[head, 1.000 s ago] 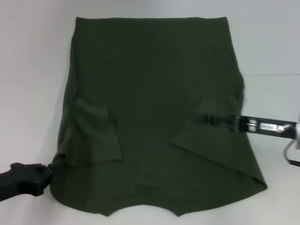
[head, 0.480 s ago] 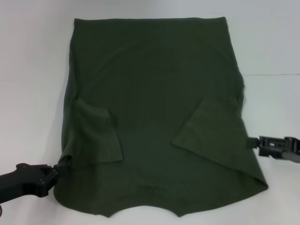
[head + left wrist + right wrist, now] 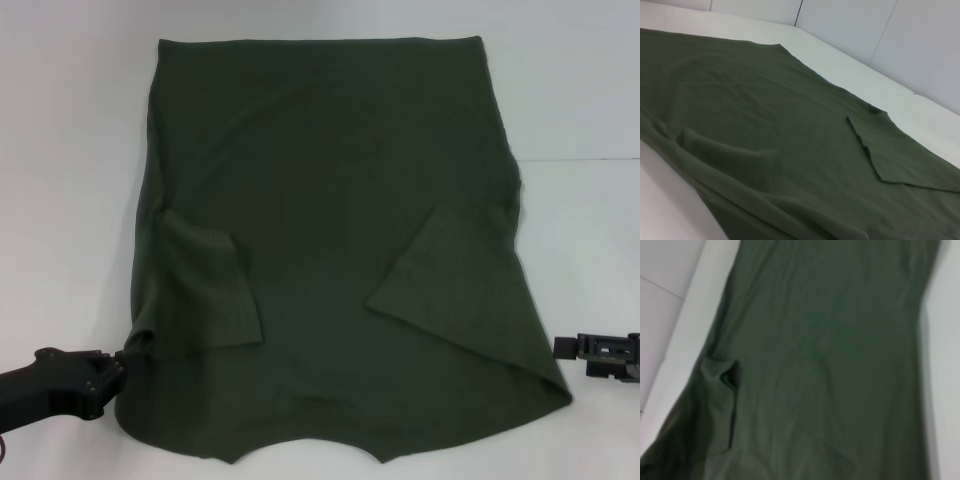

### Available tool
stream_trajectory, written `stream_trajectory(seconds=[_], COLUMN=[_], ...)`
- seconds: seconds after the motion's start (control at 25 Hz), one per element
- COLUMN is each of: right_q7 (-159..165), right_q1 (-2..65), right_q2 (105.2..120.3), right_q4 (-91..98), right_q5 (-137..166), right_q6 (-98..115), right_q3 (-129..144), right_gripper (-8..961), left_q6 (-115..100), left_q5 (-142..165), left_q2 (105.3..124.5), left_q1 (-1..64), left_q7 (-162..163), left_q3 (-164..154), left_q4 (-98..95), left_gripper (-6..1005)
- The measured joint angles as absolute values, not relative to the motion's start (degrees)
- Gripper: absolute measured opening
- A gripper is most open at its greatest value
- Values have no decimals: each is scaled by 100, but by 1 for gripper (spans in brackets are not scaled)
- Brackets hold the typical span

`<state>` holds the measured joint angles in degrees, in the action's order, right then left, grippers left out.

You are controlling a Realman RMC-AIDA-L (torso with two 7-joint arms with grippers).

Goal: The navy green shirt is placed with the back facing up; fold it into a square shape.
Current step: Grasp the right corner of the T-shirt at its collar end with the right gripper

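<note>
Since a moment ago the right gripper (image 3: 600, 353) has drawn back off the navy green shirt (image 3: 330, 230) to the right edge, clear of the cloth, and whether its jaws are open I cannot tell; the left gripper (image 3: 108, 368) stays pinched shut on the shirt's near-left edge. Soft, plain and matte, the shirt lies spread flat on the white table (image 3: 70, 150), both sleeves folded inward. Both wrist views show pale wall panels (image 3: 920, 45) beyond the table.
</note>
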<state>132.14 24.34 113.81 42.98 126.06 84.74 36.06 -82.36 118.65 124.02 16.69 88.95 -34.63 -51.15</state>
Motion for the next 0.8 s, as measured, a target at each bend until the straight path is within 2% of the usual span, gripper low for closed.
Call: stream_trajectory(seconds=[0.56, 0.8], right_q7=[13167, 13167], right_q1=[2458, 2506], right_q2=[11507, 11514], right_q4=[4230, 4096], right_q5=[12810, 12928], right_q6=[8159, 8054], right_q3=[3608, 3619], right_gripper=[902, 899], left_q6=[-8218, -8209], left_q5=[11865, 11865], left_q2=[12401, 12401], left_q1=[1699, 1707], left_q7=[8881, 8862], left_q3=[-3463, -3456], left_q4=[-5074, -5035], left_gripper=[21, 21])
